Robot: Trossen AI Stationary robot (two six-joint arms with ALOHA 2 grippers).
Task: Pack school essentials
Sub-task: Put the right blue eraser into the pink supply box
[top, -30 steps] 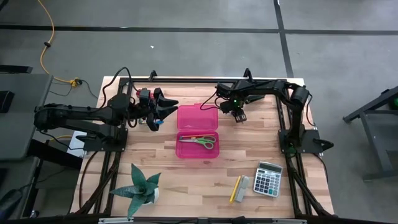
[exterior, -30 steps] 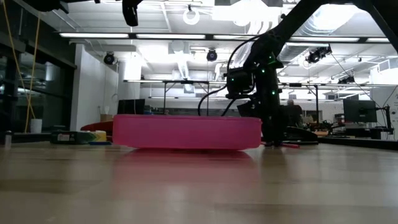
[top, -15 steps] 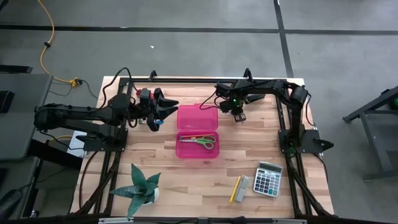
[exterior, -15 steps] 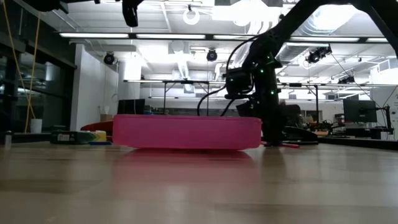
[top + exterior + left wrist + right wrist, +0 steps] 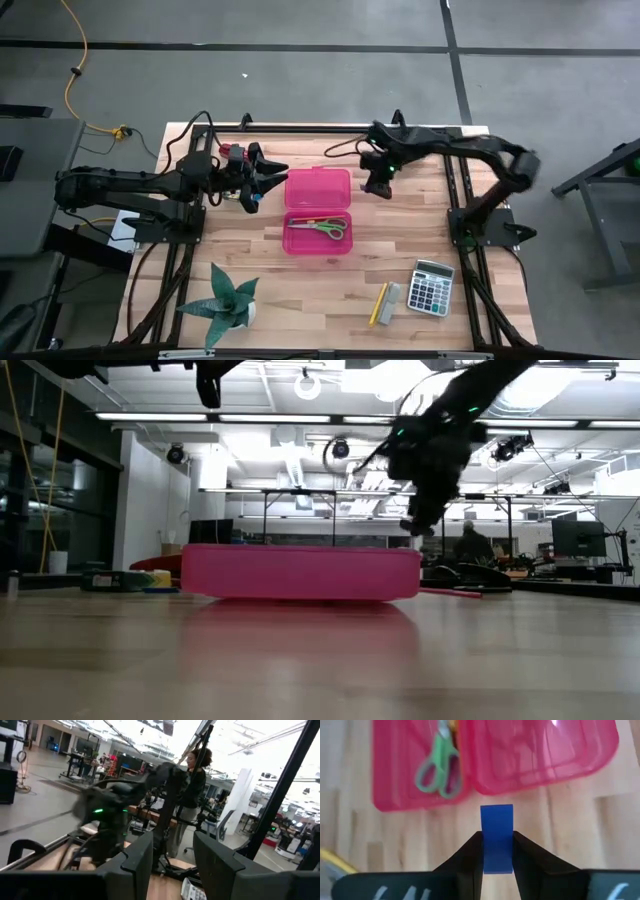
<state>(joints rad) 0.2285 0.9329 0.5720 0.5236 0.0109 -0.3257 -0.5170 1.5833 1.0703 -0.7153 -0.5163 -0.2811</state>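
Small flat blue piece (image 5: 496, 838), pinched upright in right claw (image 5: 495, 851)

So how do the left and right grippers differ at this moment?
The left gripper is open and empty; the right gripper is shut on a small blue piece. The left gripper is left of the pink case, the right gripper right of its open lid. The left one points level, the right one downward. Both are beside the case.

A robotics lab: a wooden worktop (image 5: 330, 275) on grey concrete floor, ceiling strip lights (image 5: 250, 417), more benches, monitors (image 5: 578, 538) and a person (image 5: 192, 795) behind.
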